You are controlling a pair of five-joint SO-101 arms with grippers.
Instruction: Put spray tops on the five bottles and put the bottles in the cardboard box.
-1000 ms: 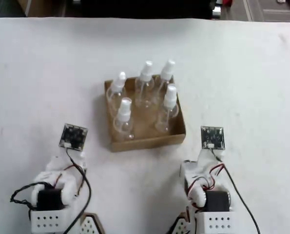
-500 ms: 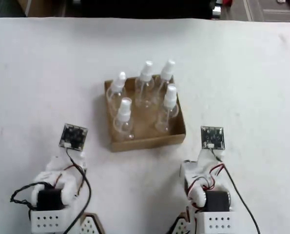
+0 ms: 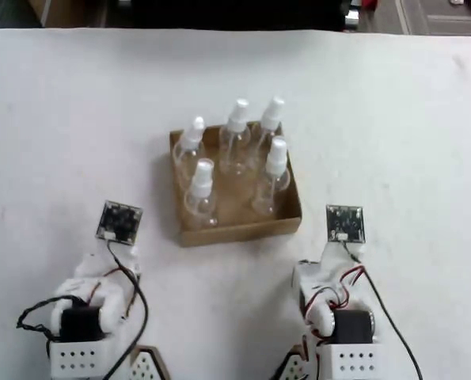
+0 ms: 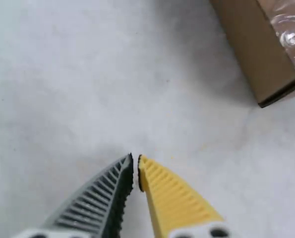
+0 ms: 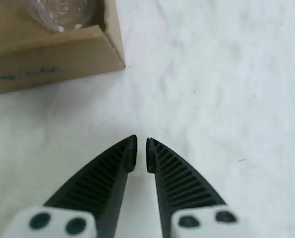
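While all five clear plastic bottles stand upright inside the cardboard box [image 3: 239, 229], each one carries a white spray top [image 3: 239, 111]. Three line the box's far side: the far-left bottle [image 3: 190, 149], the far-middle bottle [image 3: 234, 142] and the far-right bottle [image 3: 265, 131] (its top reaches out past the box's far rim in the high view). Two more stand nearer the box's near wall, the near-left bottle [image 3: 199, 194] and the near-right bottle [image 3: 273, 178], with bare cardboard floor between them. The box is a shallow open tray lying on the white table [image 3: 393, 119].

Outward from the box, the left gripper [image 4: 135, 166] hangs over bare table just off the box's near-left corner. Its gray finger [image 4: 97, 198] and yellow finger [image 4: 172, 198] are drawn together to a thin slit at the tips, with nothing between them. A clear bottle base shows over the box wall in that wrist view.

The right gripper [image 5: 141, 148] hangs off the box's near-right corner. Its two black fingers [image 5: 102, 183] are likewise pulled close, with only a narrow gap and nothing gripped. Another bottle base sits just inside that corner.

From above, the left arm [image 3: 89, 313] and the right arm [image 3: 334, 317] rest on the near side of the box, one toward each corner. Neither touches the box.
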